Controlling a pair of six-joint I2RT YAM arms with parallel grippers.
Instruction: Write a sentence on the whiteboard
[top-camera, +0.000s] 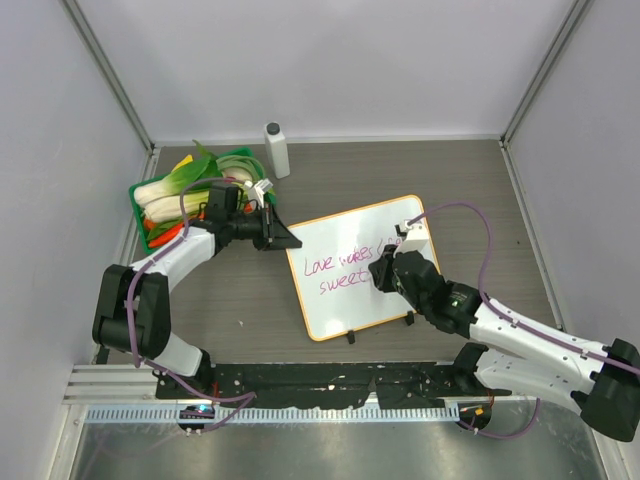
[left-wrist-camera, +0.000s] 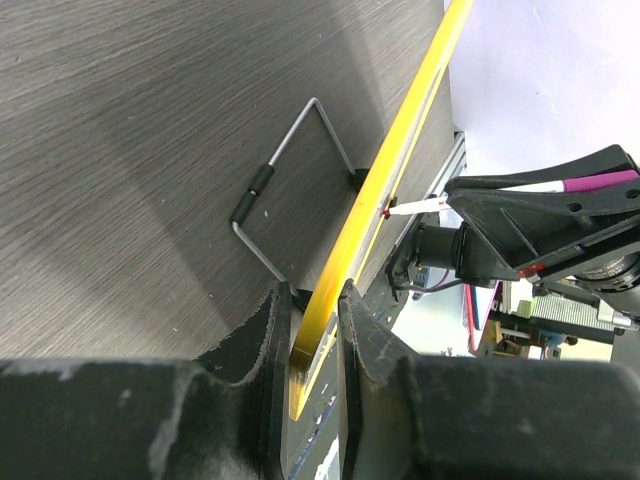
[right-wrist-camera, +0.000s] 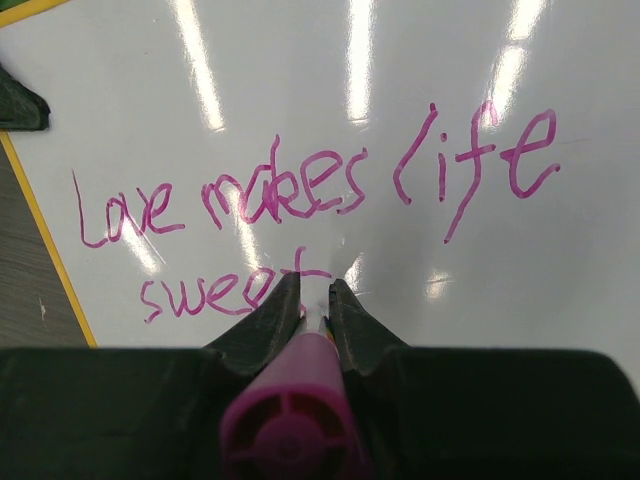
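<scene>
Magenta-pink cursive sentence (right-wrist-camera: 300, 195), "Love makes life sweet", looks nearly complete on the orange-framed white whiteboard (top-camera: 370, 305) at mid-table, where the right gripper (right-wrist-camera: 315, 297), clamped on a pink marker (right-wrist-camera: 290, 425), should press lightly while the left gripper (left-wrist-camera: 312, 300) pinches the frame steady.

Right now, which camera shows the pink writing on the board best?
The right wrist view: the sentence fills the picture and its words read clearly. The top view shows it small, partly behind the right hand. The left wrist view shows only the edge of the whiteboard, no writing.
</scene>
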